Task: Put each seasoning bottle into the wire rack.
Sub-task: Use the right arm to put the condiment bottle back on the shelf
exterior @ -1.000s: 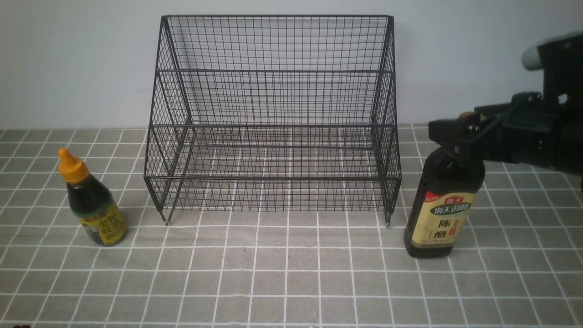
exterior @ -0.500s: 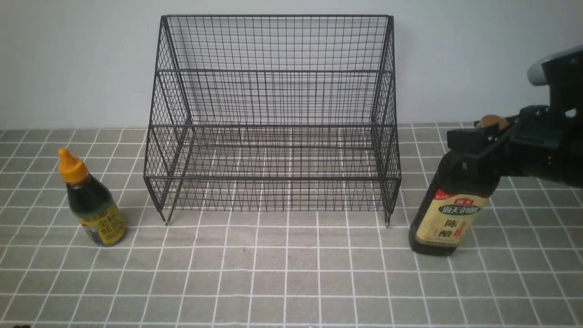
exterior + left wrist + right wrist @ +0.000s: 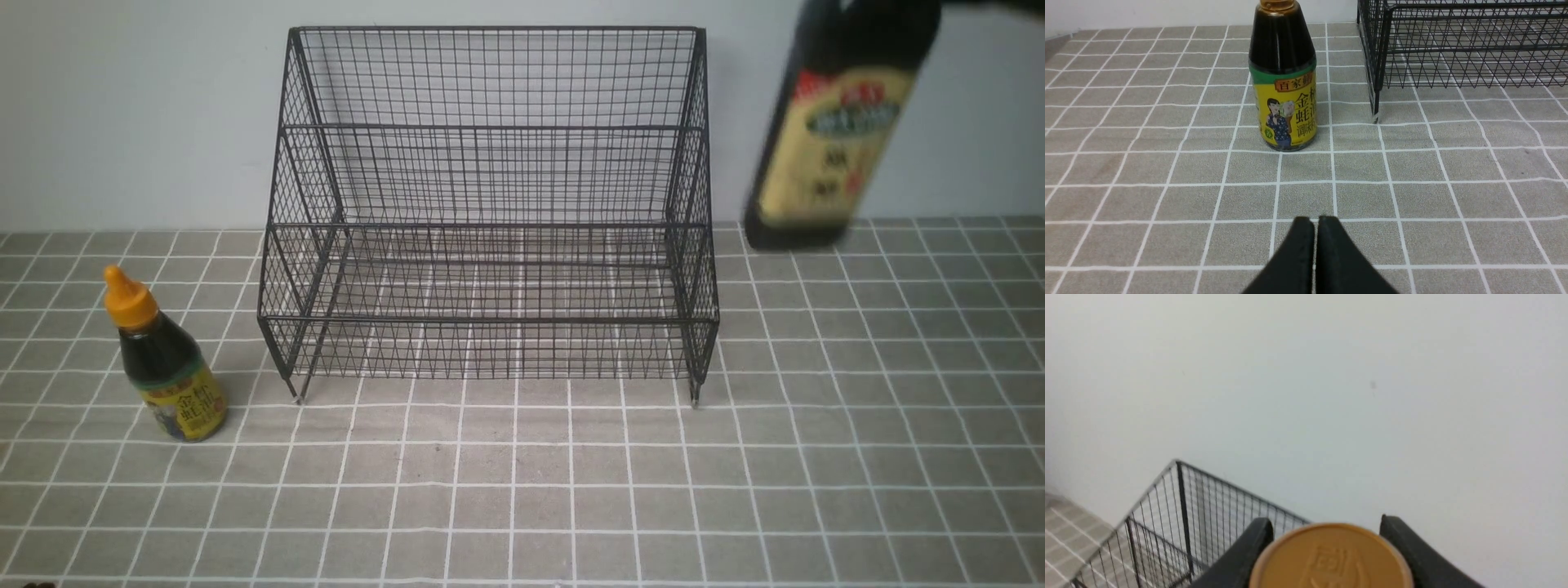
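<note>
The tall seasoning bottle, dark with a cream label, hangs blurred in the air to the right of the wire rack, its base level with the upper tier. Its top is cut off by the front view's upper edge. In the right wrist view my right gripper is shut on the neck under its tan cap, with the rack's top corner below. The short bottle with an orange nozzle stands left of the rack. My left gripper is shut and empty, low over the cloth, short of this bottle.
A grey cloth with a white grid covers the table. A pale wall rises right behind the rack. The rack's front left leg stands close beside the short bottle.
The right gripper closed on the tall bottle's neck and lifted it off the cloth, high up to the level of the rack's top. The short bottle and the rack have not moved.
</note>
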### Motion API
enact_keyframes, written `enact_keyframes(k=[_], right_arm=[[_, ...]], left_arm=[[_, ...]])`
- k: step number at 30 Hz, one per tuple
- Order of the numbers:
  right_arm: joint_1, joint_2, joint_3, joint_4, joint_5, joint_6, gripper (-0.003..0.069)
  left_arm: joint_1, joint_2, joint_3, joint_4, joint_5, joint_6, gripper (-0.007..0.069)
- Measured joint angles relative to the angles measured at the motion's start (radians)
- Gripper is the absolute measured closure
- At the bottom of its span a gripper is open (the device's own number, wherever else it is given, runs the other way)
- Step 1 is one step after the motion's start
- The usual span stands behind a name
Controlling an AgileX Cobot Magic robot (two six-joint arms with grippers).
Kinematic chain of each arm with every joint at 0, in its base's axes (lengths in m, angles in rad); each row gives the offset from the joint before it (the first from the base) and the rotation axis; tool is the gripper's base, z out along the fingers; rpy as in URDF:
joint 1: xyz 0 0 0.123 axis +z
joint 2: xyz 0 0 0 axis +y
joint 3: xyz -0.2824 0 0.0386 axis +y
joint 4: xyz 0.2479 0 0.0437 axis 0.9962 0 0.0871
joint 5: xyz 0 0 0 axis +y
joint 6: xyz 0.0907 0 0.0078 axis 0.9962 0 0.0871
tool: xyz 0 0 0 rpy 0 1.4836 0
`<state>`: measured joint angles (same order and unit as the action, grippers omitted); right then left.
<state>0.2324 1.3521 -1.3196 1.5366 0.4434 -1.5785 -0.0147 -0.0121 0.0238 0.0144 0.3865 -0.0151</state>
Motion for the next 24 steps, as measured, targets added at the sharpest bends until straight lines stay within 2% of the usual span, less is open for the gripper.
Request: enact_keyframes(k=[5,10,19,24], right_arm=[[0.075,0.144,-0.186,0.006,0.004,0.026,0.0347],[0.136,0.313,-0.328,0.028,-0.067,0.034,0.0347],[0.149,0.492,-0.397,0.041,-0.126,0.073,0.0347],[0.149,0.551,-0.398,0.001,-0.108,0.137,0.0347]], left_arm=[[0.000,0.000,0.000,0.000,0.000,0.000,0.0631],[0.000,0.000,0.000,0.000,0.000,0.000,0.0631],[0.000,0.000,0.000,0.000,0.000,0.000,0.0631],[0.000,0.000,0.000,0.000,0.000,0.000,0.0631]])
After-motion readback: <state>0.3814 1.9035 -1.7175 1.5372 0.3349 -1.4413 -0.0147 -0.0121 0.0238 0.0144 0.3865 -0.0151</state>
